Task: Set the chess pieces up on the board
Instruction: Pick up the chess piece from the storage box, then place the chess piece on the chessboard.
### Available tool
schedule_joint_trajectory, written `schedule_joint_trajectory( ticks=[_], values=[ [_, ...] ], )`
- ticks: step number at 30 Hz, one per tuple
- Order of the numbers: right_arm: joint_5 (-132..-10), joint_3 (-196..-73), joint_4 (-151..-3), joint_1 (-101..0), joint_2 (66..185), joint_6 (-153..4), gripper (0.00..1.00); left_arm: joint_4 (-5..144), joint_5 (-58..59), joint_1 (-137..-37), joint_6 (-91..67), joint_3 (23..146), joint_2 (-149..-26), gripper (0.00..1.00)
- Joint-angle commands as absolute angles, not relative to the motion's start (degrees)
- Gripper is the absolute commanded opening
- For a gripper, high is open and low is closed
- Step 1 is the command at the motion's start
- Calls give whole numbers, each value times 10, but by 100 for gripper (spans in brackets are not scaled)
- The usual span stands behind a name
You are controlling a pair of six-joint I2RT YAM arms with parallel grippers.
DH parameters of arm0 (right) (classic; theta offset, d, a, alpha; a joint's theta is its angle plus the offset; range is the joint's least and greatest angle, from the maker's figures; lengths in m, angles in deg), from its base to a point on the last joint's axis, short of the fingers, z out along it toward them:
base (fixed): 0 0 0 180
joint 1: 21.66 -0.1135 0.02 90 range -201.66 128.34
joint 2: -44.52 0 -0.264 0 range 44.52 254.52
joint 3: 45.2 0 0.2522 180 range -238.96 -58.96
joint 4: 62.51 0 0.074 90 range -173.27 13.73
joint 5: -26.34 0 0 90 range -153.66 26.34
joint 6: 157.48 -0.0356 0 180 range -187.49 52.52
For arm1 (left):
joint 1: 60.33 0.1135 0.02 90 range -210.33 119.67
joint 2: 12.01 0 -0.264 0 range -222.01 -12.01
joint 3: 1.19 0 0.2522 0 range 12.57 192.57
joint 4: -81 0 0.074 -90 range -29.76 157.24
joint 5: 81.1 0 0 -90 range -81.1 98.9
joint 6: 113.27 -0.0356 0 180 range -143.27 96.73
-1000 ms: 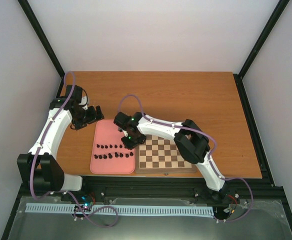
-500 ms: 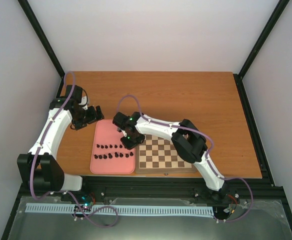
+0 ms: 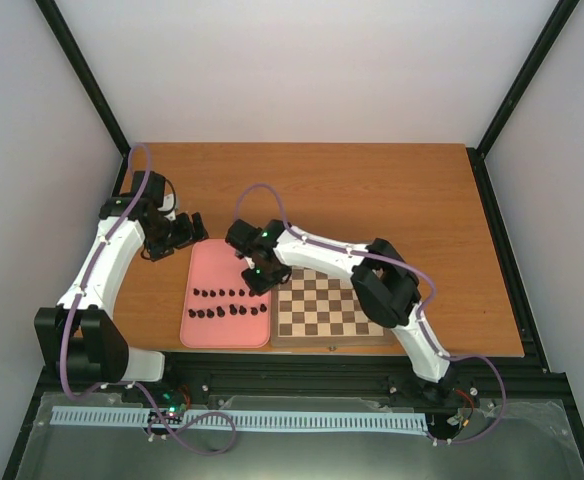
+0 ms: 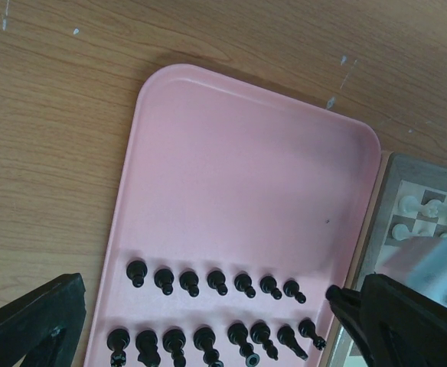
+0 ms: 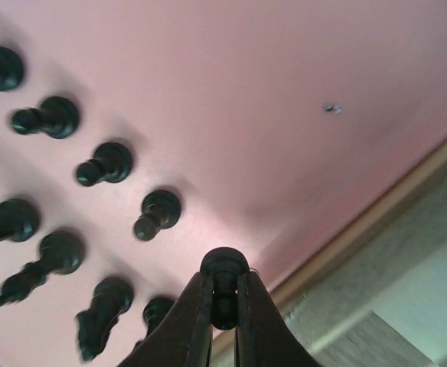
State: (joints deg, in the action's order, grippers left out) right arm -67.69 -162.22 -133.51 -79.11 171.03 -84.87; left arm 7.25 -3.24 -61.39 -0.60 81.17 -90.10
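Two rows of black chess pieces [image 3: 227,303] stand on the near half of a pink tray [image 3: 222,262]. The wooden board [image 3: 327,305] lies against the tray's right side. My right gripper [image 3: 259,276] hangs over the tray's right edge, by the board's far left corner. In the right wrist view it [image 5: 223,306] is shut on a black pawn [image 5: 223,264], low at the tray's right edge, with other black pieces [image 5: 156,214] below. My left gripper [image 3: 194,228] is open and empty off the tray's far left corner; its view shows both rows [image 4: 216,281].
Small white pieces [image 4: 411,205] stand on the board's far left squares [image 4: 426,195]. The far half of the tray [image 4: 246,176] is bare pink. The board's brown border [image 5: 376,222] runs just right of the held pawn. Bare wooden table [image 3: 372,190] lies beyond tray and board.
My right gripper has shifted slightly up and right over the tray's right edge, and has now shut on the pawn. The left arm has not moved.
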Motion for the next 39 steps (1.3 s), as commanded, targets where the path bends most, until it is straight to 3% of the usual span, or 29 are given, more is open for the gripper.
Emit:
schedule_joint_trajectory(
  ticks=[1,5,17,39],
  values=[
    [-654,-1635,-1328,-788,1636,-866,3,81,-35,-611,-7,811,-888,100],
    [-630,-1617,-1347,-788,1594,-883,3,81,-38,-611,-7,810,-888,100],
    [-611,-1335,-1326,-765,1382,-949,3,86,-47,-611,-4,812,-897,100],
    [-684,-1391,-1314,-845,1495,-898,3,90,-52,-611,-2,788,-876,100]
  ],
)
